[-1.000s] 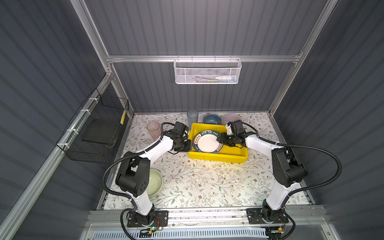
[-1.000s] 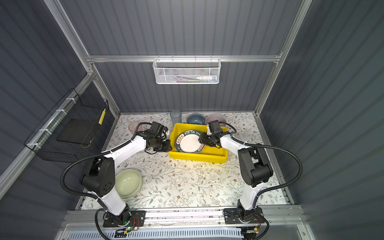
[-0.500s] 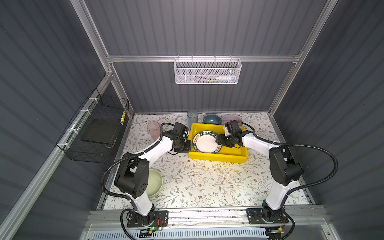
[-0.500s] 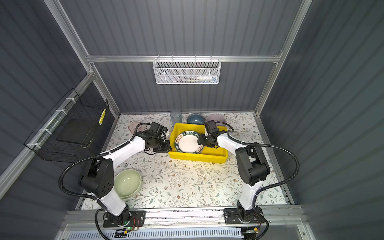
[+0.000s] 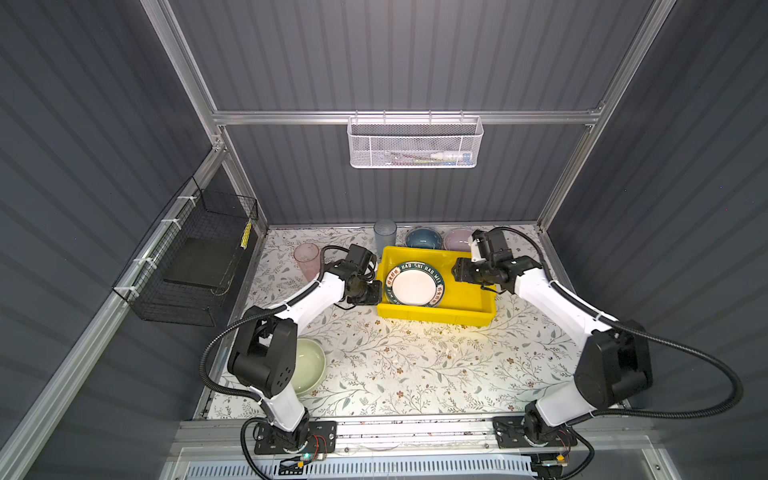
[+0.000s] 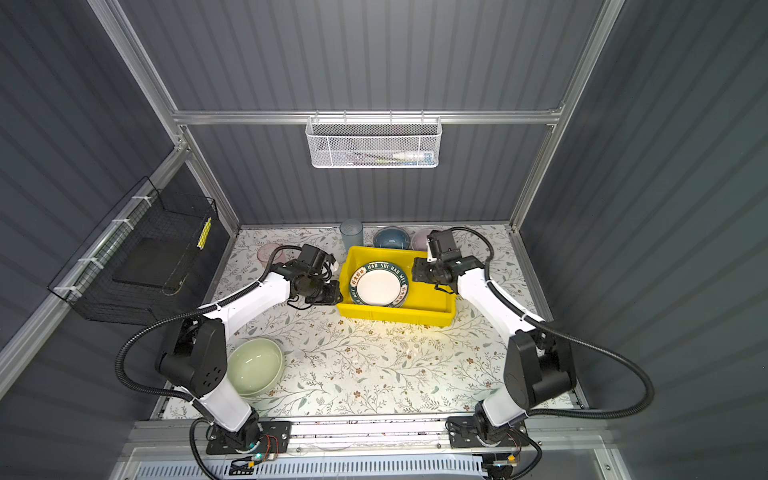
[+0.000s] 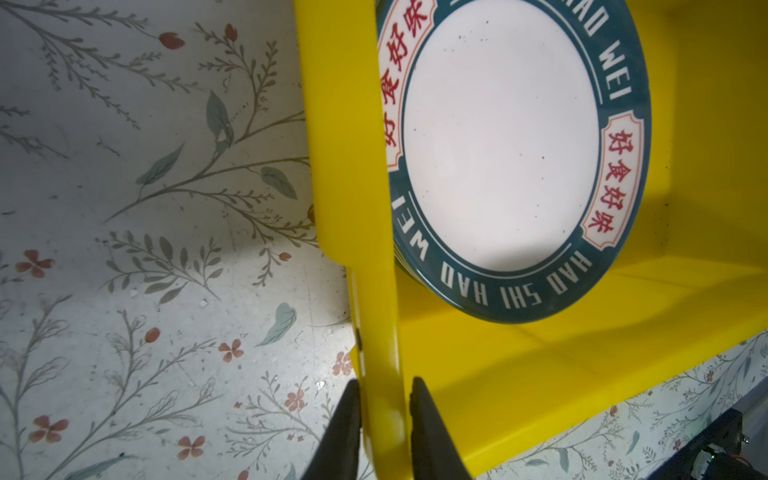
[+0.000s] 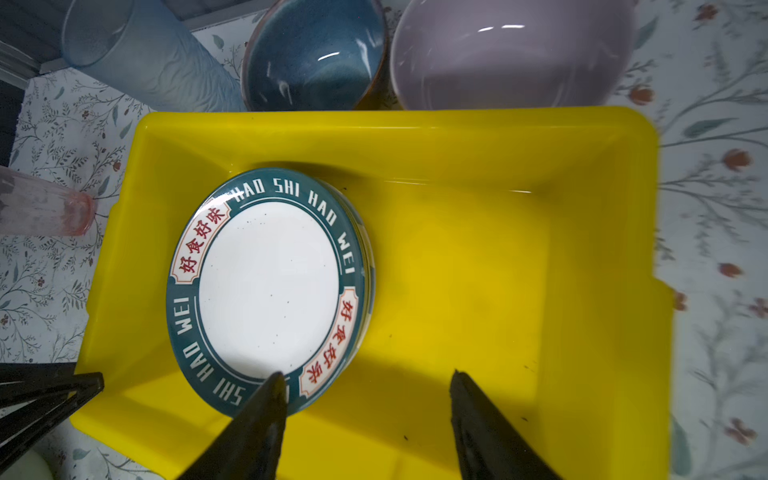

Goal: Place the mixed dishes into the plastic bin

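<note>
The left gripper [image 7: 384,381] pinched the left wall of the shallow yellow plastic bin [image 8: 540,291] while the right gripper [image 8: 365,373] gaped over the empty right part of the bin, beside the green-lettered round plate [image 8: 270,286] inside, so a tug risked tipping the bin.

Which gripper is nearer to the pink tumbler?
Left. The left gripper clamps the wall of the yellow bin nearest the pink tumbler; the right gripper hangs open over the bin, farther away.

Ribbed grey walls [image 5: 395,62]; floral mat [image 5: 415,365], perhaps.
</note>
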Tool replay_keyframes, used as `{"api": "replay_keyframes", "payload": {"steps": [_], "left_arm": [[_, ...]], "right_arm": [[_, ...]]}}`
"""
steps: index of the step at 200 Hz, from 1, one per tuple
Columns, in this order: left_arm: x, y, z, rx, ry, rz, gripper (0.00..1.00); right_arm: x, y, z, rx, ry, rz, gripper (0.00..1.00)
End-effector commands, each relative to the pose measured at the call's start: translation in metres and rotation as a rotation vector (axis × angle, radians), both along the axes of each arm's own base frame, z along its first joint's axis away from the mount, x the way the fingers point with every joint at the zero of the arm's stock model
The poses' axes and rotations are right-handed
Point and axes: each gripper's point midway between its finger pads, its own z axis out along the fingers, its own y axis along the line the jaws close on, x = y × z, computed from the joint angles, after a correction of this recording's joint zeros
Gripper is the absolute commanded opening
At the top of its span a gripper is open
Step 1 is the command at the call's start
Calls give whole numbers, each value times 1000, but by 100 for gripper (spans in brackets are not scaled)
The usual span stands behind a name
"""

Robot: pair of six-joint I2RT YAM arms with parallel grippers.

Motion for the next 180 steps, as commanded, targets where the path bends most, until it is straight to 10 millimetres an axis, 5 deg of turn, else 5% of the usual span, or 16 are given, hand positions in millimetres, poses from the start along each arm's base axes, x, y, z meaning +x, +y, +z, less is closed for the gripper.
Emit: {"api": "replay_keyframes", "payload": {"steps": [1, 32, 86, 180], "left_arm": [[-12, 0, 7, -6, 3, -35, 21], [-14, 2, 9, -6, 3, -32, 20], [-19, 5, 8, 0, 9, -31, 19], [-58, 22, 6, -17, 53, -3, 16]], "right_arm": [[-26, -42, -20, -143, 99, -76, 61], [-48, -67, -34, -172, 160, -138, 59], [-76, -74, -68, -177, 250, -161, 52], [-120, -47, -92, -63, 337, -69, 16]]}}
